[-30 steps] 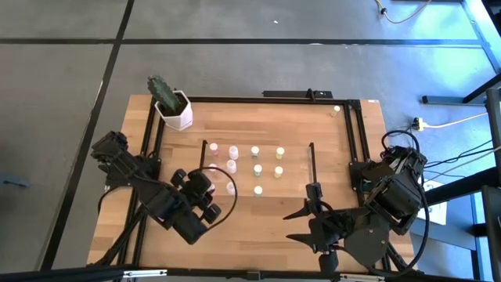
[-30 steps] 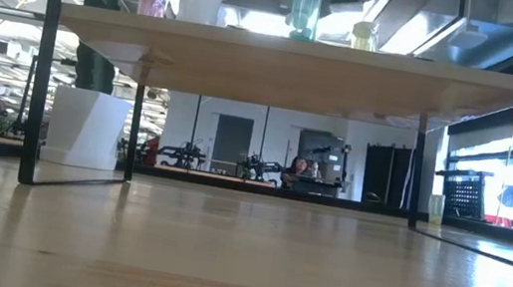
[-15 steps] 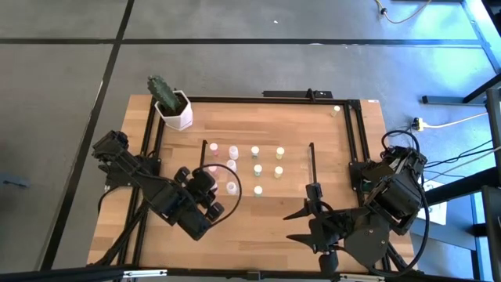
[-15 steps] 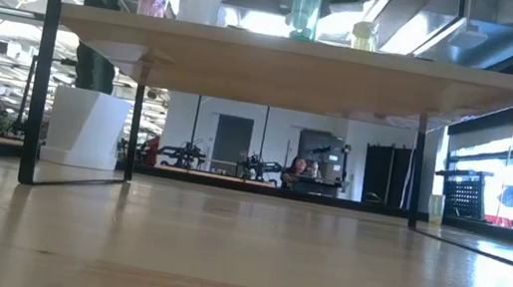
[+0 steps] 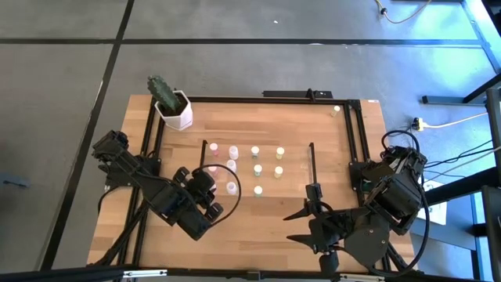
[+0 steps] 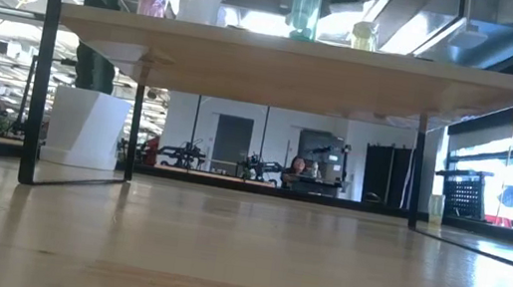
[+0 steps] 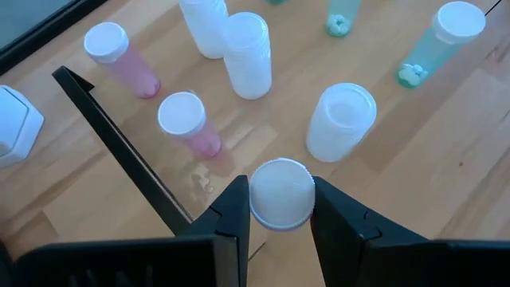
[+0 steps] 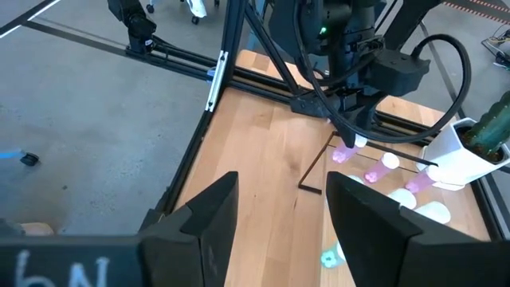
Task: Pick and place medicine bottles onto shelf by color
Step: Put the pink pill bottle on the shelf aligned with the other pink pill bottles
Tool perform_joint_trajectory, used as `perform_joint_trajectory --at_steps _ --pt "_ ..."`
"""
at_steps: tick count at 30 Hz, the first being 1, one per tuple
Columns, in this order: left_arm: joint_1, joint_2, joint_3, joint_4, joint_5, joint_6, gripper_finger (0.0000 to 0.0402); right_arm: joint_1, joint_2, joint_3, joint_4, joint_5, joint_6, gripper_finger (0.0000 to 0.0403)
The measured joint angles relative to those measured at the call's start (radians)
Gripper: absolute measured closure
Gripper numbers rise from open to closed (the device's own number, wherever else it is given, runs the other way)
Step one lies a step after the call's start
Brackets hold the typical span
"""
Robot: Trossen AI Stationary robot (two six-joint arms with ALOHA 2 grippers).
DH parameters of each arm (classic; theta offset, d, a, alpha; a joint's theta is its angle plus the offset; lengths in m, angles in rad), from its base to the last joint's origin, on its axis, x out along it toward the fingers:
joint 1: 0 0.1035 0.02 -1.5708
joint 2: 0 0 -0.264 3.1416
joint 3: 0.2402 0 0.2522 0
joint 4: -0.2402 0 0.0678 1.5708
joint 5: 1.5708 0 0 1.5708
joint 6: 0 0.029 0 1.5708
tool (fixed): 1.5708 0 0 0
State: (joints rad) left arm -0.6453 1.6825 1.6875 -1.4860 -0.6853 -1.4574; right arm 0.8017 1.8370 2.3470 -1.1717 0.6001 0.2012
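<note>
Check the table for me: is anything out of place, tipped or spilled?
One stray: a small pale bottle sits alone near the table's far right corner, off the shelf. The bottles on the shelf look upright, nothing spilled. The left gripper clamps a pink bottle above the shelf.

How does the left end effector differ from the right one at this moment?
The left end effector is shut on a white-capped bottle at the shelf's left end; the right end effector is open and holds nothing. The left one sits among the bottles; the right one waits at the table's near right, clear of the shelf. Both have two dark fingers.
</note>
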Motion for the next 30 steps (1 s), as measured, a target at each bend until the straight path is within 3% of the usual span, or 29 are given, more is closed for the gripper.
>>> perform_joint_trajectory --at_steps 11,21,30 --pt "0.012 0.002 -0.106 0.085 0.018 0.001 0.0315 0.0 0.0 0.0 0.0 -0.001 0.0 0.0211" --pt "0.026 0.001 -0.118 0.089 0.015 0.001 0.0313 0.0 0.0 0.0 0.0 -0.001 0.0 0.0211" --pt "0.034 0.001 -0.118 0.088 0.015 -0.007 0.0284 0.0 0.0 0.0 0.0 -0.001 0.0 0.0211"
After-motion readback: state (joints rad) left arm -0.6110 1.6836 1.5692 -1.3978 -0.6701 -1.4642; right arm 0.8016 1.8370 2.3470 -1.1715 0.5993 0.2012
